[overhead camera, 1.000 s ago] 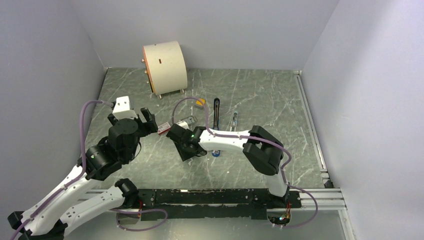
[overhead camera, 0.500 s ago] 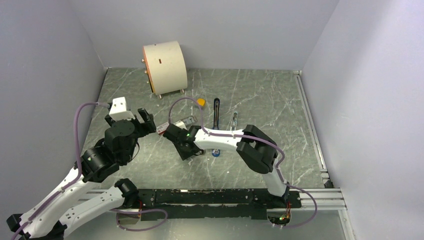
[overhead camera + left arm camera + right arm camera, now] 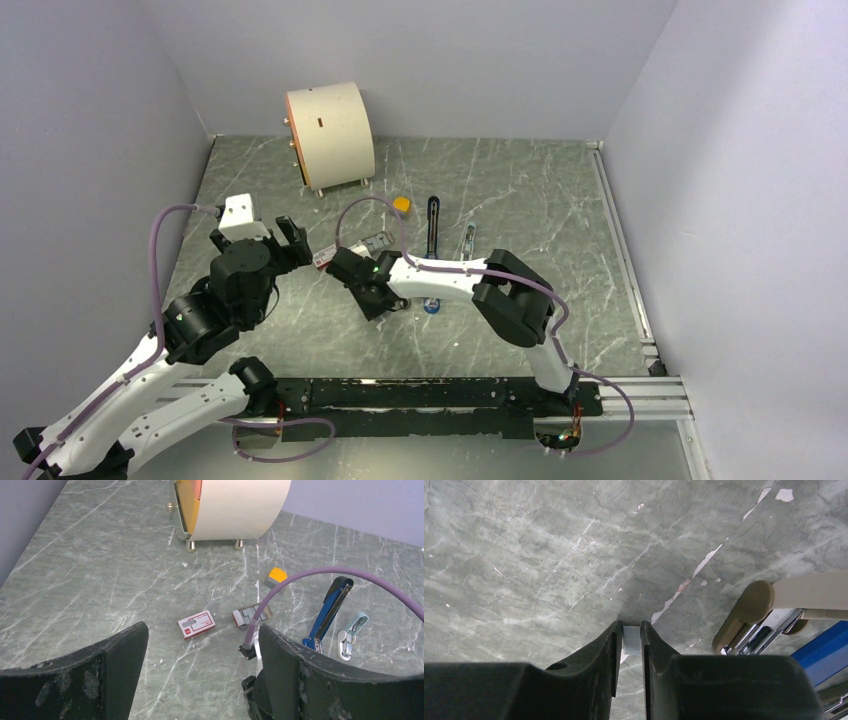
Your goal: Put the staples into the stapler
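Staples (image 3: 632, 641): silvery strip, pinched between my right gripper (image 3: 631, 629) tips, bottom centre of its wrist view.
Stapler (image 3: 327, 614): blue, lying on the table (image 3: 100, 580), right of frame.
Left gripper (image 3: 202, 640): spread wide.

Left fingers (image 3: 112, 672) wide apart, right fingers (image 3: 596, 662) pinched

A green-grey marbled table (image 3: 520, 180) carries a cream drum-shaped case (image 3: 235, 505) with an orange face, standing on small round feet at the far side. Nearer, a small red-and-white box (image 3: 196, 624) lies flat. An orange-and-grey block (image 3: 275, 577) sits apart from it, and a slim pale-blue-and-white hinged tool lies farther right.
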Robot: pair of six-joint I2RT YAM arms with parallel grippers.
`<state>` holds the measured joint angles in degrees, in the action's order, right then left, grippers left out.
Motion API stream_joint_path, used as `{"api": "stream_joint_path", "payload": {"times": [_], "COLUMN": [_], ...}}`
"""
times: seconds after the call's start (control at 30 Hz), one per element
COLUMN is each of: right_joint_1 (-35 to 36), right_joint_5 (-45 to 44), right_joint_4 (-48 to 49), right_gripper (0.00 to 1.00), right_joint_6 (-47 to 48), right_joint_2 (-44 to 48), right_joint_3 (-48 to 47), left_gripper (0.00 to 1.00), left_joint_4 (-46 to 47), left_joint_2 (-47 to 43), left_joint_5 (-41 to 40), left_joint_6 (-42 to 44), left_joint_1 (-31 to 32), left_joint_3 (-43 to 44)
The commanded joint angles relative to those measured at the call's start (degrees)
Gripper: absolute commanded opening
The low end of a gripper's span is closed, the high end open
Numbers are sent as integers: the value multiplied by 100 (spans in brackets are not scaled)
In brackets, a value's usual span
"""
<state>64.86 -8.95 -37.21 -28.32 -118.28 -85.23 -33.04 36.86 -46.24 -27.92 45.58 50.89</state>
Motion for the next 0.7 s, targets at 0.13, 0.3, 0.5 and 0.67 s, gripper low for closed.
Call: {"api": "stream_joint_path", "payload": {"times": [0.13, 0.3, 0.5, 0.67], "right_joint_1": [-18, -21, -26, -135], "right_joint_5": [-215, -473, -993, -1533], "right_joint_4": [-13, 484, 1055, 1372], "right_gripper": [21, 21, 21, 22], "right_joint_6": [-22, -34, -68, -188], "right_joint_2": [-26, 482, 1265, 1930], "right_joint_3": [-15, 192, 503, 935], "left_gripper": [86, 86, 86, 86], "left_joint_4": [-31, -34, -36, -45], "left_joint_2": [-4, 5, -6, -101], "left_joint_5": [-105, -111, -139, -239], "left_joint_6": [-55, -46, -72, -120], "left_joint_1": [-32, -32, -32, -32], "left_joint_3": [-36, -36, -36, -66]}}
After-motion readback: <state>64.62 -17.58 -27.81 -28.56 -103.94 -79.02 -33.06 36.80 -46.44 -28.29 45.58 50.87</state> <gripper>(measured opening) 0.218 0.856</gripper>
